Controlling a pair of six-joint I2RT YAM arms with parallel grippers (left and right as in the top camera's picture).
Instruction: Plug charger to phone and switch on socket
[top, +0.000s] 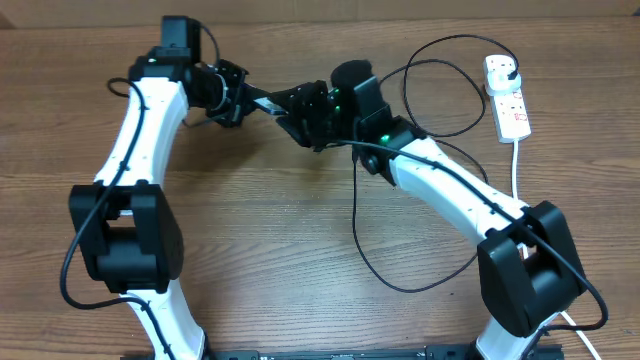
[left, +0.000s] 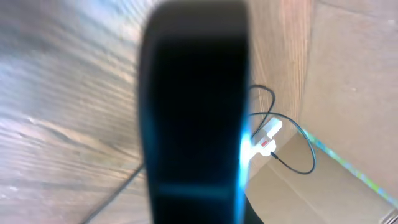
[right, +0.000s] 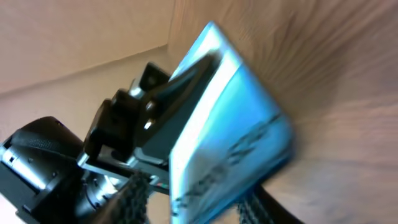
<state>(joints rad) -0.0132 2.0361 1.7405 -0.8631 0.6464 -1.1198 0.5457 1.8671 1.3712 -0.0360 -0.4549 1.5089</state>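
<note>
The phone (top: 265, 102) hangs above the table at the back centre, between my two grippers. My left gripper (top: 240, 97) is shut on its left end. In the left wrist view the phone (left: 193, 112) fills the middle as a dark slab with a blue glowing edge. Its light-blue screen (right: 230, 137) faces the right wrist camera. My right gripper (right: 193, 208) is open, one finger (right: 134, 199) on each side of the phone's near end, with a gap on the left. The white socket (top: 507, 95) lies at the back right. The black charger cable (top: 357, 225) loops across the table.
The socket's thick white cord (top: 516, 170) runs toward the front right, beside my right arm. A cardboard wall (left: 348, 93) stands behind the socket (left: 266, 138). Loops of the black cable (left: 305, 140) lie around the socket and under my right arm.
</note>
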